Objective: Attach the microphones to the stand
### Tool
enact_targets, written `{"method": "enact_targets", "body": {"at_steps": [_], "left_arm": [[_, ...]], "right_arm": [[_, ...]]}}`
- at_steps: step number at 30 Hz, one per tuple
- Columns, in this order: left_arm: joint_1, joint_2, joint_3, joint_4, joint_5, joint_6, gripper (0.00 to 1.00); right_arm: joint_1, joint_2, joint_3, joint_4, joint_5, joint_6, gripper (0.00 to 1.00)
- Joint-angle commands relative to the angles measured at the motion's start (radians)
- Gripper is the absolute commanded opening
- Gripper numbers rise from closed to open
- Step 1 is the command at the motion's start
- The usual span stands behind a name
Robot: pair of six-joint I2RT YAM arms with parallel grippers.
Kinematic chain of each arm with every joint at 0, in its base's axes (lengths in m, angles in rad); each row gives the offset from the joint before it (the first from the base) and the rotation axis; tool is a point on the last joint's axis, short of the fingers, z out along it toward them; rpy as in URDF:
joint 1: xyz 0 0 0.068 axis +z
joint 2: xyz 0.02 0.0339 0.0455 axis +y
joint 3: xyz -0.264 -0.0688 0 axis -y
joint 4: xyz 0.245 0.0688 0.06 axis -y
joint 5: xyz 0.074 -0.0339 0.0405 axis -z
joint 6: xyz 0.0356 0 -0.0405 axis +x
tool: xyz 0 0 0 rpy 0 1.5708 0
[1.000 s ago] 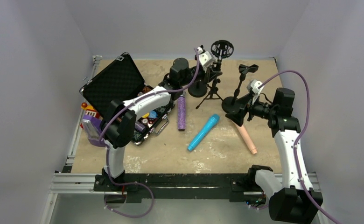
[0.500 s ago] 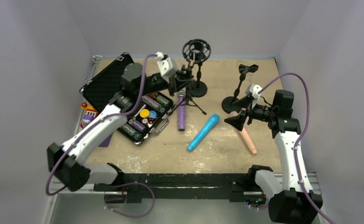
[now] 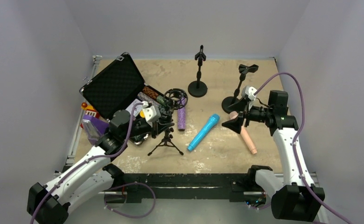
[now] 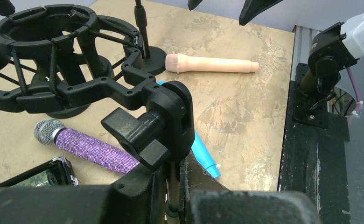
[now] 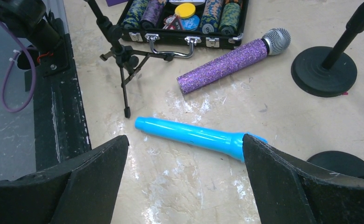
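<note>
At the near-left of the table (image 3: 227, 154) the left arm (image 3: 84, 161) lies stretched low, left gripper (image 3: 164, 119) pinching the tripod stand (image 3: 166, 139) by its pole, right arm (image 3: 287, 149) bent w/ right gripper (image 3: 234, 122) spread wide nr the pink mic (image 3: 246, 137), its wrist cam framing the blue mic (image 5: 194, 135) & purple mic (image 5: 227, 65), all three flat on scuffed tan, grey walls (image 3: 31, 70) round.

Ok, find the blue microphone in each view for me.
Top external: blue microphone slanted at centre.
Left wrist: blue microphone partly shows, low centre, behind the shock-mount stand.
Right wrist: blue microphone lies across the centre.
Shared landmark: the purple microphone beside it in all three.
</note>
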Motion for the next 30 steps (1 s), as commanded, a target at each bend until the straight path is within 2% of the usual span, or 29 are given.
{"method": "enact_targets", "body": {"at_steps": [1,9,15,16,21,23,27,30], "left_arm": [[0.002,-0.057,-0.048,0.163,-0.045,-0.029,0.00],[0.001,-0.017,-0.135,0.277,-0.080,-0.029,0.00],[0.002,-0.045,-0.235,0.362,-0.167,-0.074,0.00],[0.002,-0.059,-0.254,0.363,-0.183,-0.087,0.04],[0.002,-0.168,-0.288,0.296,-0.265,-0.145,0.46],[0.002,-0.211,-0.276,0.234,-0.284,-0.152,0.56],[0.002,-0.278,-0.231,0.098,-0.304,-0.164,0.66],[0.002,-0.335,-0.169,-0.085,-0.324,-0.178,0.69]], "right_arm": [[0.022,0.014,-0.002,-0.003,-0.012,-0.029,0.96],[0.080,0.041,-0.012,0.032,0.031,-0.005,0.96],[0.139,0.054,-0.044,0.184,0.087,0.182,0.95],[0.153,0.063,-0.049,0.221,0.102,0.229,0.95],[0.253,0.149,-0.028,0.381,0.222,0.451,0.92],[0.301,0.199,0.007,0.422,0.302,0.532,0.92],[0.406,0.311,0.099,0.448,0.456,0.685,0.91],[0.492,0.395,0.136,0.480,0.614,0.827,0.90]]}}
